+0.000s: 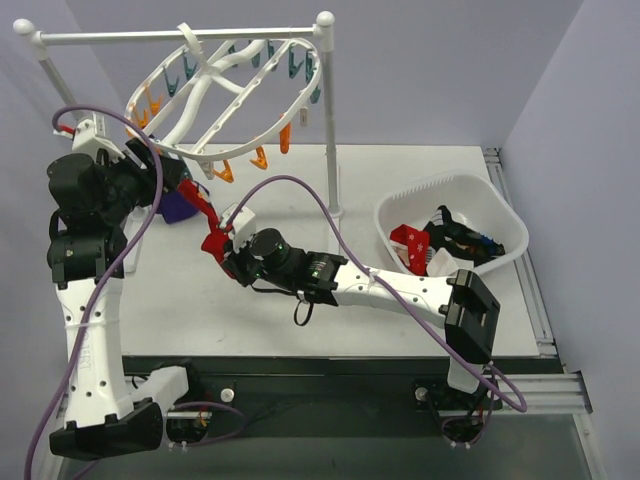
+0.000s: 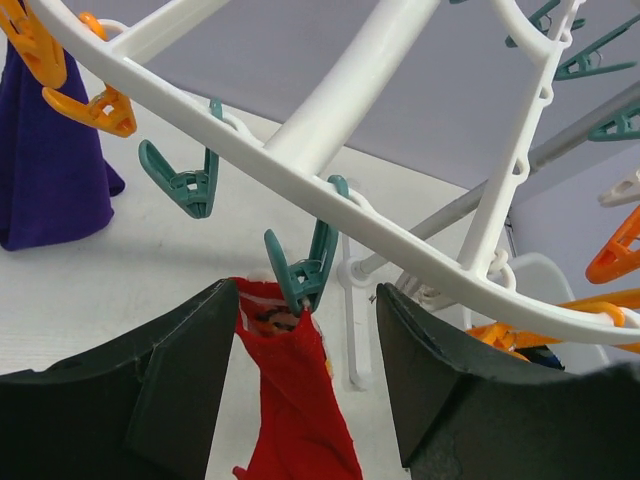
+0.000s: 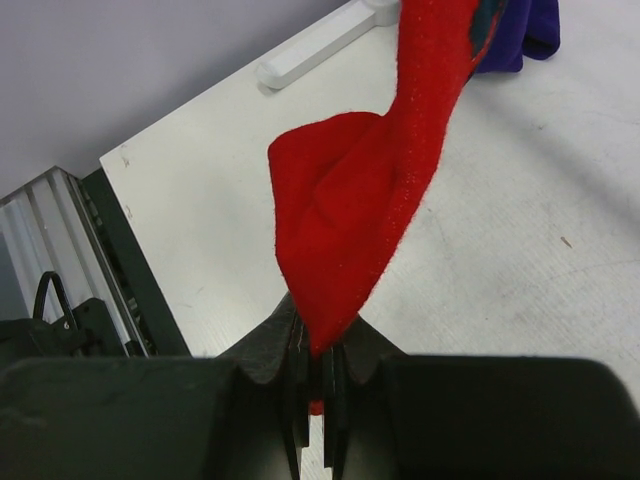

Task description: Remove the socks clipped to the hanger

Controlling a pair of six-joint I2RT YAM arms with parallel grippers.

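Observation:
The white oval hanger (image 1: pixel 235 95) hangs from the pole rail, with orange and teal clips. A red sock (image 1: pixel 208 222) hangs from a teal clip (image 2: pixel 303 268) on the ring's near rim; it also shows in the left wrist view (image 2: pixel 295 400) and the right wrist view (image 3: pixel 370 180). My right gripper (image 3: pixel 318 370) is shut on the sock's lower end. My left gripper (image 2: pixel 300 350) is open, its fingers on either side of the teal clip and the sock's top. A purple sock (image 2: pixel 50 170) hangs from an orange clip to the left.
A white basin (image 1: pixel 452 232) at the right holds several socks. The white pole rail stand (image 1: pixel 328 110) rises behind the hanger, its foot (image 3: pixel 320 50) on the table. Purple cables loop over both arms.

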